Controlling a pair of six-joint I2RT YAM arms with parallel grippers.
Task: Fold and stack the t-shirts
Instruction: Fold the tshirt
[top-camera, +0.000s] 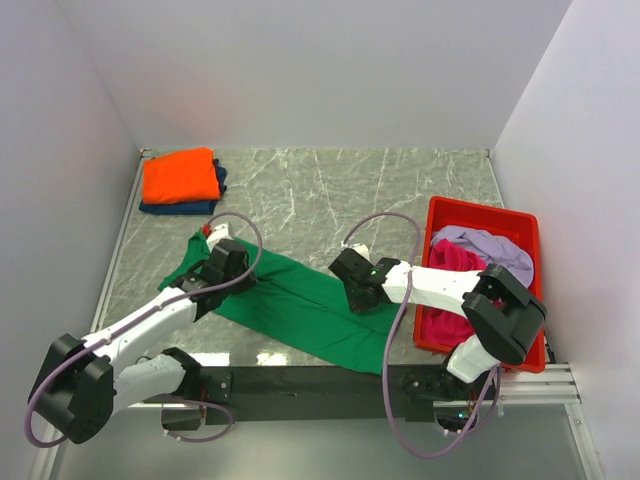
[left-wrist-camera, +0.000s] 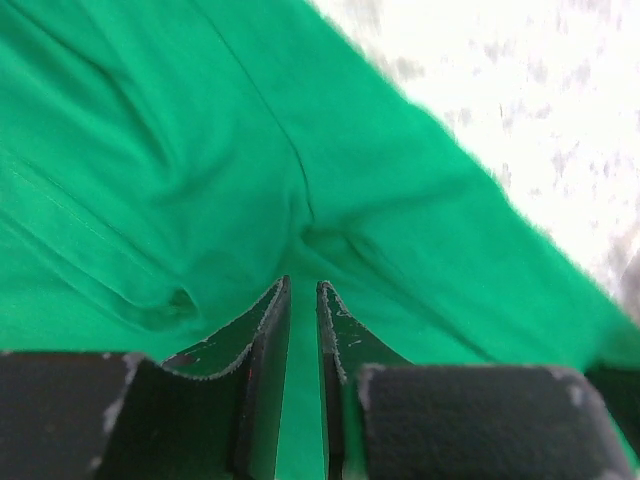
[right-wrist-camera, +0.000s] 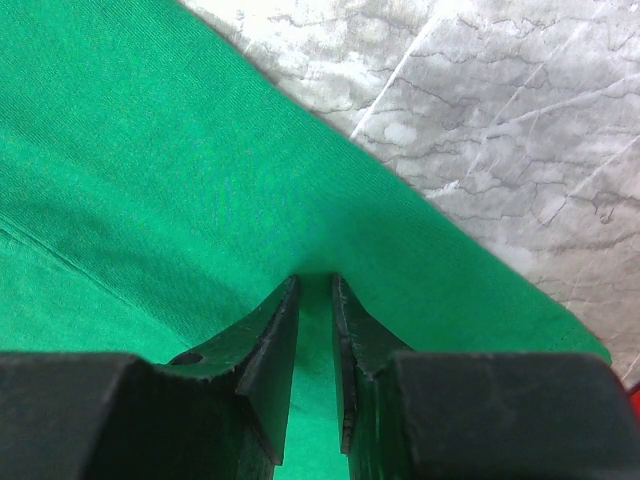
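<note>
**Top external view**
- Red bin (top-camera: 482, 212): stands at the right edge of the marble-patterned table (top-camera: 400, 190). It is the reference for all places below.
- Magenta t-shirt (top-camera: 455, 262): crumpled inside the bin on its left side, hanging down to the near wall.
- Lilac t-shirt (top-camera: 492, 246): crumpled inside the bin, towards the far side, touching the magenta one.
- Green t-shirt (top-camera: 300, 310): laid out as a long slanted band on the table left of the bin. Its right end lies just beside the bin's near-left corner.
- Orange t-shirt (top-camera: 180, 176): folded, well apart from the bin at the table's far-left corner. It lies on top of the navy t-shirt (top-camera: 190, 207), which is also folded.
- Right gripper (top-camera: 355, 280): down on the green t-shirt, near the bin's left wall.
- Left gripper (top-camera: 222, 262): over the same shirt's far-left end, well apart from the bin.

**Left wrist view**
- Left gripper (left-wrist-camera: 302, 290): the jaws are drawn almost together, leaving only a thin slit. Green cloth shows through the slit and puckers at the tips.

**Right wrist view**
- Right gripper (right-wrist-camera: 315, 282): the jaws are likewise nearly closed. They rest on the green t-shirt near its edge, with bare table beyond.
</note>
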